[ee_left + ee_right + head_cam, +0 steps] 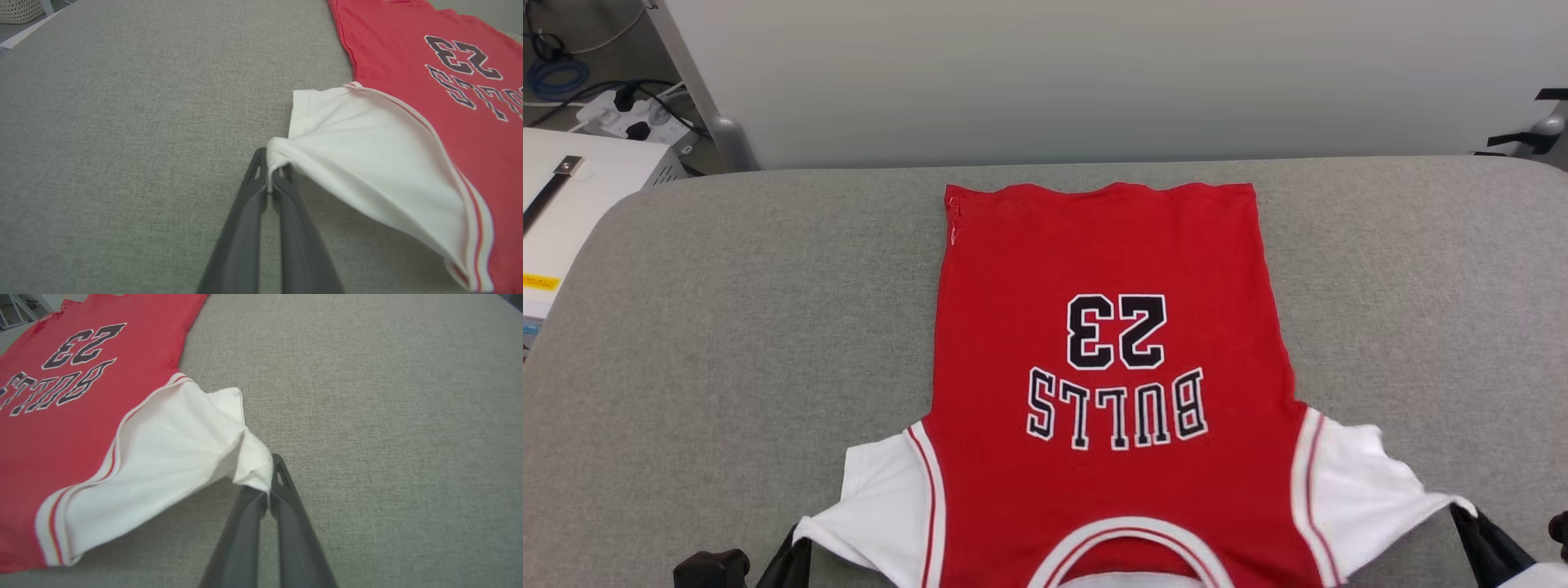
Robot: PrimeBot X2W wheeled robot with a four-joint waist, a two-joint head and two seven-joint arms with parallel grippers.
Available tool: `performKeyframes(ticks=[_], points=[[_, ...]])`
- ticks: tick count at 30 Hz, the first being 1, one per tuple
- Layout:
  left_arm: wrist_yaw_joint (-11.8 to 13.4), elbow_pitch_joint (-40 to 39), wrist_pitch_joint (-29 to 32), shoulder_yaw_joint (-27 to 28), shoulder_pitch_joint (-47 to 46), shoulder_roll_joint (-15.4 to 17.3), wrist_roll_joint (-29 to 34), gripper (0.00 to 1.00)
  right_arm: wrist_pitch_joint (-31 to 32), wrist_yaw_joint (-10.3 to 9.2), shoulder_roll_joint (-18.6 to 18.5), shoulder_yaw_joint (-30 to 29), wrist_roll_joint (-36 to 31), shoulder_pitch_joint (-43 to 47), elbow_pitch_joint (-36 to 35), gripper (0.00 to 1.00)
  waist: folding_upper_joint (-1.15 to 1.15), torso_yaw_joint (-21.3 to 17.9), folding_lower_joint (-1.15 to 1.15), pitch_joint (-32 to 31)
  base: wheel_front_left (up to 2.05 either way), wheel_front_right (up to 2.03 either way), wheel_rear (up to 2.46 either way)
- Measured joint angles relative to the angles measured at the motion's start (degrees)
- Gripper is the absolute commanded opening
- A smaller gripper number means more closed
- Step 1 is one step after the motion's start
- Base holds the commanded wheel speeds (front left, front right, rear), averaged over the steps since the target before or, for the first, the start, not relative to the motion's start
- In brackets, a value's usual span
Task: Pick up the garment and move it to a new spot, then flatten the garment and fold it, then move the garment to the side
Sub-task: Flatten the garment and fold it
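Across the middle of the grey woven-fabric table top [727, 327], the red jersey-style T-shirt with white short sleeves and a black, white-edged "BULLS 23" print [1107, 245] is lying spread out, print side up. Its hem is pointing toward the far edge and its striped neckline is sitting at the near edge, closest to the robot. The red body is resting flat with only slight ripples along the hem. Both sleeves are being held outward and a little clear of the surface, and shadow is showing beneath each in the wrist views. By my reading this is the flattening step: tension from both sides at once is taking slack out of the shoulders, so the shirt is lying square before any fold.

The long-fingered dark left gripper [271, 167] is clamping the bunched outer corner of the left white sleeve [367, 151], its jaws pressed together on the fabric. The matching right gripper [267, 482] is doing the same to the tip of the right white sleeve [175, 453], closed on a small pinch of cloth. The garment is therefore sitting between the two tools, ahead of and inward from each, and joined to them at the sleeve ends alone. The grippers are standing well apart near the table's front corners, low over the cloth.

Beyond the far edge a pale wall [1094, 73] is rising. Off to the robot's left, a white cabinet [596, 180] and a white power strip with dark plugs [629, 118] are sitting clear of the work.
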Motion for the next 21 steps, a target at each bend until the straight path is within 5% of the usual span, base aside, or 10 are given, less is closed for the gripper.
performKeyframes(ticks=[11,16,21], points=[[-1.38,-3.72,0.0,1.81,-2.49,-1.94,5.27,0.0,6.98,-0.05,-0.45,-13.99,-6.84,-6.16,-17.14,1.0,0.0,1.57,0.0,3.39,0.0,0.0,0.0],[-1.86,-6.35,0.0,2.05,-5.27,-2.86,8.04,0.0,15.44,-0.05,-3.44,-17.18,-7.86,-16.56,-25.57,1.0,0.0,3.08,0.0,6.57,0.0,0.0,0.0],[-2.55,-8.61,0.0,2.01,-8.42,-4.91,10.27,0.0,28.99,-0.05,-6.97,-14.75,-6.39,-30.09,-26.15,1.0,0.0,4.81,0.01,10.55,0.0,0.0,0.0]])
